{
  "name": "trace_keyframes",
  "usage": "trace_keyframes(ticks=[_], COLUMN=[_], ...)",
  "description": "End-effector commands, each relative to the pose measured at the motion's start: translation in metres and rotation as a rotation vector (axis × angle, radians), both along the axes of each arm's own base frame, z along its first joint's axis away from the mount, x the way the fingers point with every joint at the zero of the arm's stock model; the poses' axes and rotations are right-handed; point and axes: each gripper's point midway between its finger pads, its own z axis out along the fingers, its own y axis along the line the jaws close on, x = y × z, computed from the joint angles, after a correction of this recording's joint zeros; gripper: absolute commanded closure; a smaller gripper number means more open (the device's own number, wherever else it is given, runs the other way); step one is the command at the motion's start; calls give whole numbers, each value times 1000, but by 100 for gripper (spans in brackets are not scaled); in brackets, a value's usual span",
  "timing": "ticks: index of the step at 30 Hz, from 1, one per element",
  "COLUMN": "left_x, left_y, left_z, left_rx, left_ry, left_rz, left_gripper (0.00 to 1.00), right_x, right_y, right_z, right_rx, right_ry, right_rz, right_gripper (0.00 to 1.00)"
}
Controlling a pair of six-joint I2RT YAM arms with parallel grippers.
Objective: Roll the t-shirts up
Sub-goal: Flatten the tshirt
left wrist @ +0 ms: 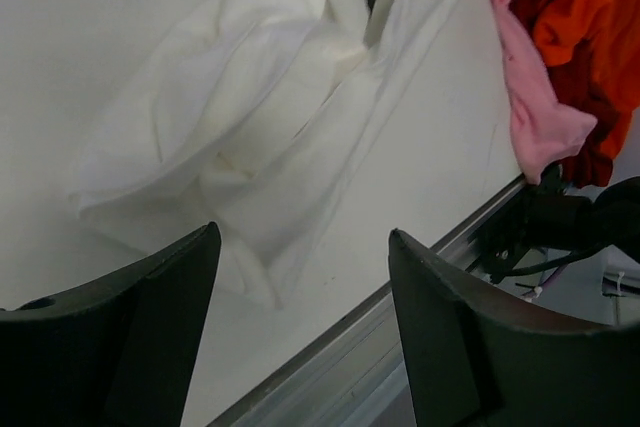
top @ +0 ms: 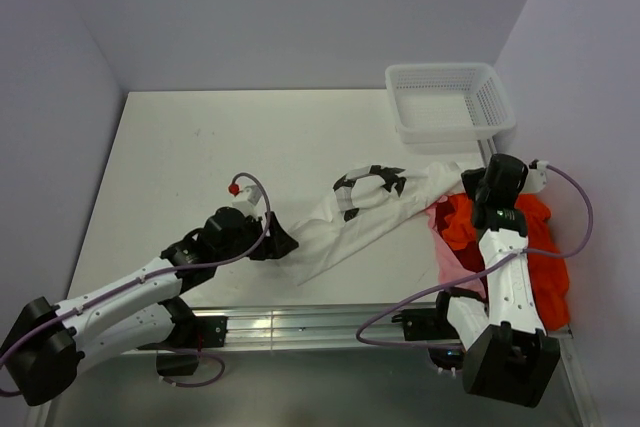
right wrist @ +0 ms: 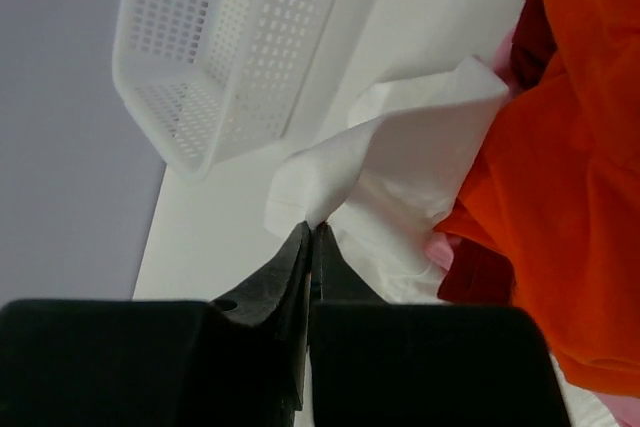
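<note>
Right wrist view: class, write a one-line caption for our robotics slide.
Right end effector shut on a corner of the white t-shirt, orange t-shirts beside it, white mesh basket on the table beyond.

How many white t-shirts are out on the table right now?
1: the white t-shirt lies spread out just left of the orange-red pile at the right edge; that pile could hide more.

Creased white cloth t-shirt; matt orange-red cloth shirts; white perforated plastic basket, faint sheen; smooth matt white tabletop.
</note>
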Motion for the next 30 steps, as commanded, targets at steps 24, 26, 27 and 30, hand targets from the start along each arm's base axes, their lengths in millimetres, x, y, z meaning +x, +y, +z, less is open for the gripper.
trace_keyframes(ticks=[24,26,27,30], left_x=[-8,-5,1,11], left_y=[-23,-23,-19,-19], left_z=[-61,-62,-65,-55], left_rx=[-51,-43,-22,-35], left_ry=[319,316,304,264], left_rz=[64,80,118,147], left_gripper=[48,58,59,71], right_x=[-21,-21,-21,-21], right_y=[-19,-19,-18,-18], right_z=[-13,-14,-13,-13], right_rx=[-57,-56,-57,-56], right_ry=[-155,-156,-157,-157], right_rz=[-142,-141,-137,-134], right_gripper=[100,100,100,100])
